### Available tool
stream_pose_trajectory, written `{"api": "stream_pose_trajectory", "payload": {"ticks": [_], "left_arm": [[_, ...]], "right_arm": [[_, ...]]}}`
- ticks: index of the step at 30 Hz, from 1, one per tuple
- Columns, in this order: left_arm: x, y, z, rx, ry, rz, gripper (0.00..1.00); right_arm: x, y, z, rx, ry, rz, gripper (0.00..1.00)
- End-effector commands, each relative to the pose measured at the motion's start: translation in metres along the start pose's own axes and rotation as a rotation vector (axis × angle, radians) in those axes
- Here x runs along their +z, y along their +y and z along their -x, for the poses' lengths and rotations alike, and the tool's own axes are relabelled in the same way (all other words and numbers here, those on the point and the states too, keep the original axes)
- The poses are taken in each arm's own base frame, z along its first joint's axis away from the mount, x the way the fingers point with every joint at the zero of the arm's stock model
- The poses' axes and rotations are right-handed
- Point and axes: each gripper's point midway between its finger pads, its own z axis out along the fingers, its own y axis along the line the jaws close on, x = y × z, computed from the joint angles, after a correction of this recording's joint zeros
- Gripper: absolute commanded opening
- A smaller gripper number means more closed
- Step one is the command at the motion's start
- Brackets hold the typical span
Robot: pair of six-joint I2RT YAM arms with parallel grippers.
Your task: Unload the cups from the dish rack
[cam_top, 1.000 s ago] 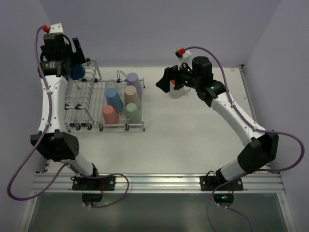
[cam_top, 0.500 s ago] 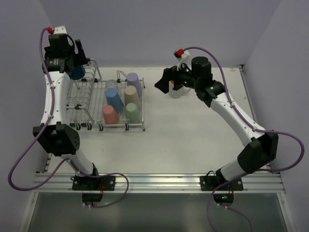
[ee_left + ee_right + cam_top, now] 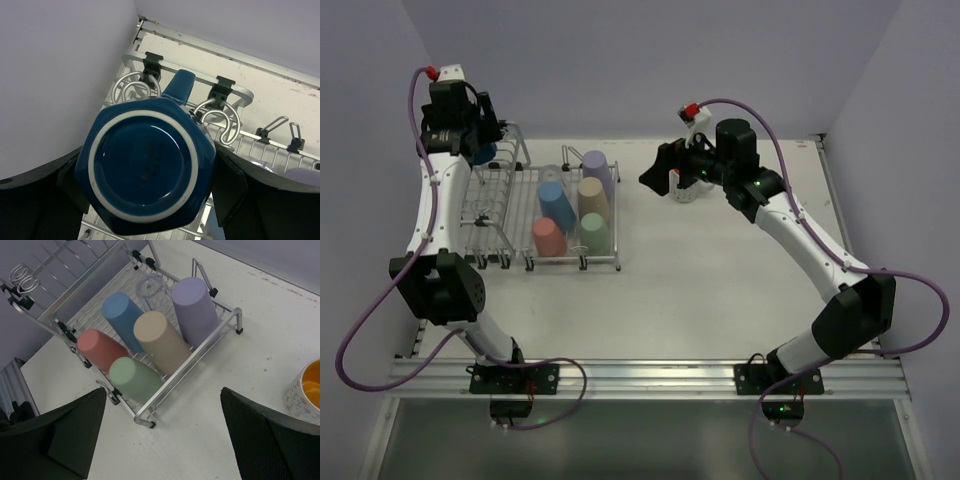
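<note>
While the left pincer (image 3: 477, 135) is clenched on the dark blue mug (image 3: 145, 170), one finger pressing each side of it, the mug hangs over the far left corner of the dish rack (image 3: 605, 265), by the taller wire end. From the left wrist the mug's base with its pale ring faces the camera, and its handle points away toward the rack's far rail and wire loops.

The rack stands on the left half of the desk (image 3: 720, 290). Five plastic cups sit in its flat tray, bases up and leaning: the blue cup and the beige cup side by side in the middle row, the lilac cup behind the beige one in the far row, the pink cup (image 3: 102, 352) and the mint cup (image 3: 135, 380) in the nearer row. A clear glass (image 3: 150, 287) stands between the blue and lilac cups at the tray's far edge.

The right pincer (image 3: 165, 440) is released, its fingers spread wide with nothing between them, and it hovers above the desk just right of the rack. The white speckled mug (image 3: 307, 390) stands upright on the desk beside it, its orange inside showing, well apart from the rack.
</note>
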Motion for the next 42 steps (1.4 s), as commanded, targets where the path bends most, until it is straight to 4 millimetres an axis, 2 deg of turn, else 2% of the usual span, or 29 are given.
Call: {"api": "stream_pose_trajectory", "payload": {"ticks": [1, 2, 3, 6, 8, 9, 12, 16, 17, 19, 21, 22, 23, 24, 25, 26, 27, 28, 29, 31, 32, 33, 34, 35, 36, 38, 39, 40, 42], "left_arm": [[-0.011, 0.001, 0.021, -0.006, -0.098, -0.022, 0.67], [-0.009, 0.000, 0.018, -0.006, -0.108, -0.029, 0.62], [-0.014, 0.001, 0.020, -0.008, -0.128, -0.032, 0.52], [-0.020, 0.003, 0.018, -0.018, -0.141, -0.031, 0.39], [-0.026, 0.002, 0.018, -0.029, -0.145, -0.042, 0.34], [-0.034, 0.003, 0.019, -0.035, -0.153, -0.046, 0.30], [-0.052, -0.001, 0.020, -0.066, -0.179, -0.093, 0.26], [-0.078, -0.014, 0.023, -0.097, -0.211, -0.184, 0.23], [-0.090, -0.016, 0.028, -0.101, -0.233, -0.201, 0.22], [-0.103, -0.025, 0.029, -0.101, -0.248, -0.241, 0.20], [-0.125, -0.031, 0.037, -0.108, -0.288, -0.283, 0.20], [-0.135, -0.041, 0.039, -0.122, -0.298, -0.335, 0.20], [-0.153, -0.048, 0.044, -0.133, -0.327, -0.394, 0.19], [-0.162, -0.054, 0.045, -0.148, -0.338, -0.439, 0.19], [-0.173, -0.071, 0.043, -0.172, -0.344, -0.541, 0.19], [-0.190, -0.076, 0.047, -0.187, -0.373, -0.596, 0.18], [-0.199, -0.083, 0.046, -0.203, -0.379, -0.646, 0.18], [-0.215, -0.097, 0.049, -0.222, -0.397, -0.754, 0.19], [-0.223, -0.103, 0.041, -0.230, -0.387, -0.800, 0.19], [-0.244, -0.118, 0.040, -0.266, -0.404, -0.929, 0.19], [-0.252, -0.130, 0.025, -0.275, -0.381, -0.998, 0.19], [-0.263, -0.137, 0.023, -0.320, -0.373, -1.063, 0.19], [-0.290, -0.147, 0.027, -0.313, -0.425, -1.171, 0.18], [-0.289, -0.154, 0.013, -0.329, -0.401, -1.212, 0.18], [-0.299, -0.160, 0.009, -0.367, -0.381, -1.266, 0.18], [-0.323, -0.164, 0.009, -0.378, -0.435, -1.363, 0.18], [-0.322, -0.166, 0.000, -0.409, -0.398, -1.390, 0.18], [-0.334, -0.164, 0.001, -0.403, -0.429, -1.431, 0.18], [-0.342, -0.164, -0.004, -0.422, -0.417, -1.476, 0.17]], "right_arm": [[-0.001, 0.008, 0.008, -0.021, -0.030, 0.039, 0.99], [-0.001, 0.009, 0.008, -0.023, -0.031, 0.044, 0.99], [-0.002, 0.010, 0.008, -0.022, -0.032, 0.047, 0.99], [-0.004, 0.014, 0.009, -0.025, -0.037, 0.052, 0.99], [-0.005, 0.015, 0.011, -0.020, -0.042, 0.055, 0.99], [-0.006, 0.017, 0.013, -0.018, -0.048, 0.060, 0.99], [-0.008, 0.026, 0.018, 0.012, -0.066, 0.085, 0.99], [-0.015, 0.047, 0.032, 0.075, -0.123, 0.155, 0.99], [-0.016, 0.051, 0.034, 0.085, -0.133, 0.170, 0.99], [-0.018, 0.061, 0.035, 0.118, -0.145, 0.201, 0.99], [-0.022, 0.068, 0.036, 0.141, -0.170, 0.221, 0.99], [-0.025, 0.074, 0.043, 0.174, -0.203, 0.243, 0.99], [-0.030, 0.080, 0.046, 0.192, -0.222, 0.261, 0.99], [-0.030, 0.086, 0.037, 0.251, -0.210, 0.284, 0.99], [-0.033, 0.093, 0.045, 0.254, -0.255, 0.315, 0.99], [-0.037, 0.097, 0.036, 0.284, -0.259, 0.334, 0.99], [-0.040, 0.102, 0.037, 0.337, -0.273, 0.362, 0.99], [-0.048, 0.112, 0.048, 0.320, -0.328, 0.414, 0.98], [-0.049, 0.114, 0.040, 0.340, -0.325, 0.435, 0.97], [-0.062, 0.129, 0.049, 0.336, -0.376, 0.529, 0.95], [-0.063, 0.132, 0.046, 0.344, -0.375, 0.552, 0.93], [-0.064, 0.137, 0.048, 0.351, -0.382, 0.582, 0.92], [-0.065, 0.141, 0.046, 0.344, -0.374, 0.608, 0.92], [-0.064, 0.146, 0.046, 0.342, -0.371, 0.628, 0.92], [-0.064, 0.149, 0.046, 0.347, -0.371, 0.643, 0.91], [-0.061, 0.155, 0.046, 0.350, -0.379, 0.670, 0.90], [-0.062, 0.157, 0.047, 0.361, -0.380, 0.684, 0.89], [-0.062, 0.159, 0.049, 0.355, -0.394, 0.701, 0.88], [-0.062, 0.163, 0.051, 0.373, -0.397, 0.718, 0.85]]}}
